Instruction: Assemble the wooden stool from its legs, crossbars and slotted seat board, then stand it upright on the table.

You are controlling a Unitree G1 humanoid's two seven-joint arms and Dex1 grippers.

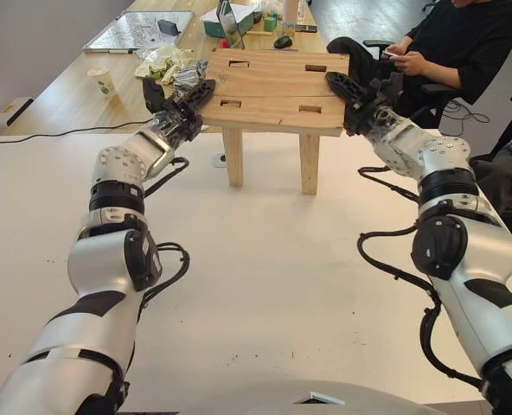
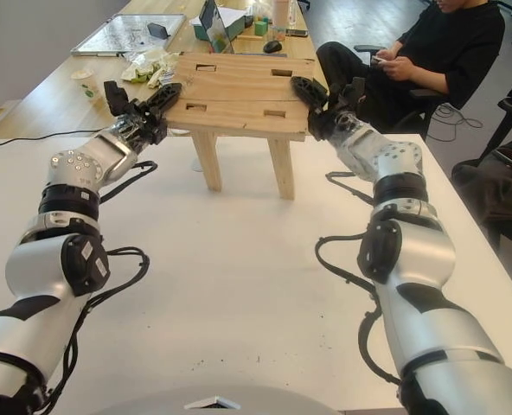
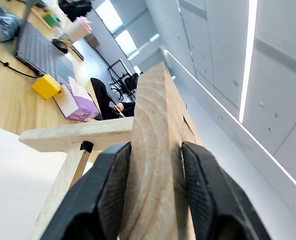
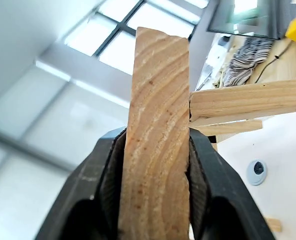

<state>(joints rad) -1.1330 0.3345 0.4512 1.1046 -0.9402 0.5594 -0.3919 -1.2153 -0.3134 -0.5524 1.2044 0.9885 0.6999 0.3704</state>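
The wooden stool is held tilted on the white table (image 1: 265, 277), its slotted seat board (image 1: 273, 86) on top and two front legs (image 1: 233, 156) (image 1: 309, 162) resting on the surface. My left gripper (image 1: 191, 95) is shut on the seat board's left edge. My right gripper (image 1: 347, 91) is shut on its right edge. In the left wrist view the board's end grain (image 3: 155, 150) sits clamped between the black fingers (image 3: 108, 195). The right wrist view has the same clamp on the board (image 4: 158, 125), with a crossbar (image 4: 243, 102) beneath it.
Behind the stool a wooden table carries a paper cup (image 1: 102, 82), crumpled wrappers (image 1: 165, 62), a mouse (image 1: 282, 41) and a laptop. A round grommet (image 1: 220, 160) sits by the left leg. A black cable (image 1: 48, 134) runs along the white table's far left edge.
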